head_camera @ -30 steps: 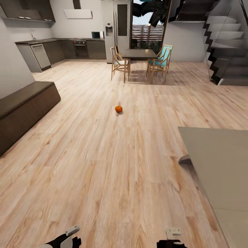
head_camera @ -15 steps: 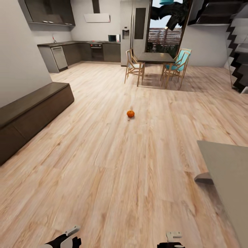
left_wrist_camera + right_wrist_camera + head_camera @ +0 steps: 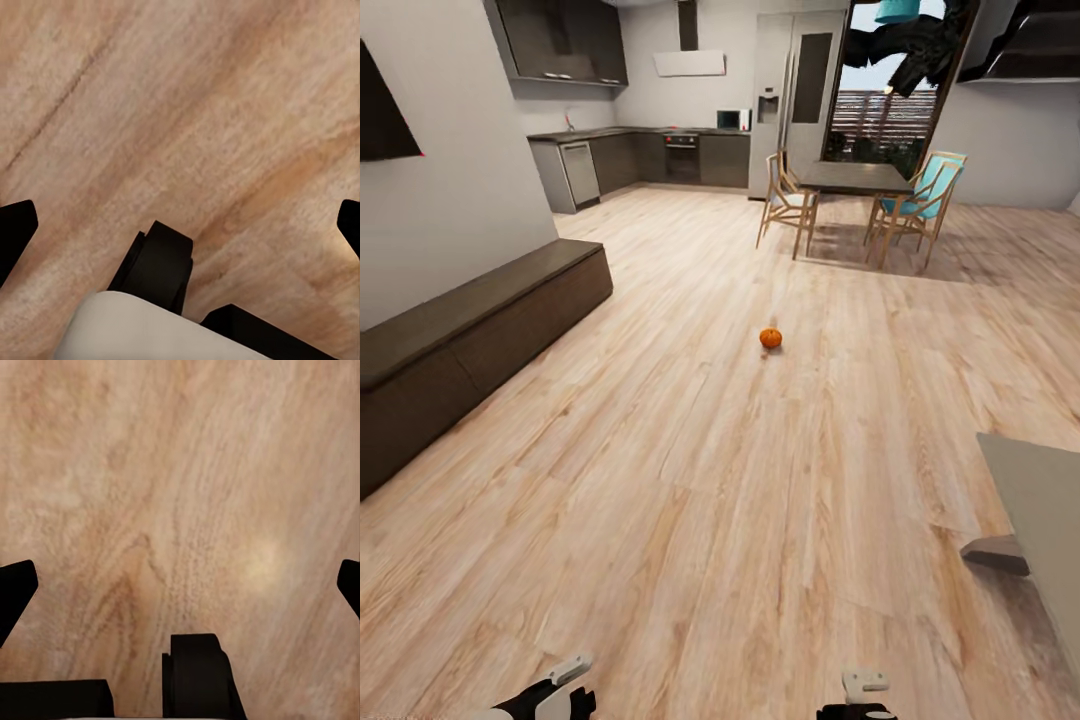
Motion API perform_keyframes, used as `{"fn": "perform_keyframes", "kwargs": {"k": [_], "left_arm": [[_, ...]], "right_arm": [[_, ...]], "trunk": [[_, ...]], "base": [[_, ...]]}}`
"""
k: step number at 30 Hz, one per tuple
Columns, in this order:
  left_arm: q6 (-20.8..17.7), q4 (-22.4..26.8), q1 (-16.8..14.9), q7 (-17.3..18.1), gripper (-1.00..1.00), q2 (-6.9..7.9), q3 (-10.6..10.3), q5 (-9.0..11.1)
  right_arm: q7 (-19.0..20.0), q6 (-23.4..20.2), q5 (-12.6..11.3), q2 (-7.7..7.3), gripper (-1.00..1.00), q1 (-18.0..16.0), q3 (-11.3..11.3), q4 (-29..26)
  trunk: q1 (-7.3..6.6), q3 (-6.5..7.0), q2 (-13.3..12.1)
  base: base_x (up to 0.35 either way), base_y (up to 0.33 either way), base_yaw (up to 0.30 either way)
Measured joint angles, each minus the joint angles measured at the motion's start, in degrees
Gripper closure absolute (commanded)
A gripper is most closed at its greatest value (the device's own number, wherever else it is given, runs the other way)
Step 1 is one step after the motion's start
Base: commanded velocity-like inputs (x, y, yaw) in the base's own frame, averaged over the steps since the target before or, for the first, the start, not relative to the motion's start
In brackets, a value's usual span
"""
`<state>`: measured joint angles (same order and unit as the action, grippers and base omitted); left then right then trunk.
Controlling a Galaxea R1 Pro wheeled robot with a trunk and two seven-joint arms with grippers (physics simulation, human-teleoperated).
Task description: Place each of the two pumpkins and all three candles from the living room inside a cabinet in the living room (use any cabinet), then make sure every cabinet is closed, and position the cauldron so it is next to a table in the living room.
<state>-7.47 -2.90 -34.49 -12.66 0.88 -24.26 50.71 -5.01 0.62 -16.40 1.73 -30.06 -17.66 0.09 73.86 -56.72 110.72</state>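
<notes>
Looking down past our own body, we see the left gripper [image 3: 555, 685] at seven o'clock and the right gripper [image 3: 863, 692] at five, both tucked low and close in, which we judge a carrying-nothing travel pose. In each wrist view the fingertips sit at opposite edges with bare floor [image 3: 690, 500] between them, so both jaws stand wide apart and empty. At four o'clock a grey table [image 3: 1050, 520] corner juts in, near enough that our base needs to mind it. At nine to ten o'clock the cabinet [image 3: 470, 335] runs along the wall, its front flush, so we judge it closed. At twelve o'clock, well apart from everything, one pumpkin [image 3: 771, 338] rests alone on open boards, stem up. It is likely our next pick, with the cabinet a short carry away. Farthest, at one o'clock, stand the dining table [image 3: 855, 178] and chairs.
</notes>
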Motion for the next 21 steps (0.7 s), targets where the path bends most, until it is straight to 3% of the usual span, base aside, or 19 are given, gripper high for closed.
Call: {"fn": "perform_keyframes", "kwargs": {"k": [9, 21], "left_arm": [[0.0, 0.02, -0.03, 0.32, -1.0, -0.08, -0.08, -0.08], [0.0, 0.0, 0.03, 0.61, -1.0, -0.09, -0.09, -0.12]], "right_arm": [[0.0, 0.05, 0.03, -0.35, -1.0, 0.0, 0.08, 0.0], [0.0, 0.09, 0.04, -0.37, -1.0, 0.0, 0.08, 0.0]], "trunk": [[0.0, 0.54, 0.0], [0.0, 1.18, 0.0]], "base": [[0.0, 0.0, 0.16], [0.0, 0.0, -0.192]]}}
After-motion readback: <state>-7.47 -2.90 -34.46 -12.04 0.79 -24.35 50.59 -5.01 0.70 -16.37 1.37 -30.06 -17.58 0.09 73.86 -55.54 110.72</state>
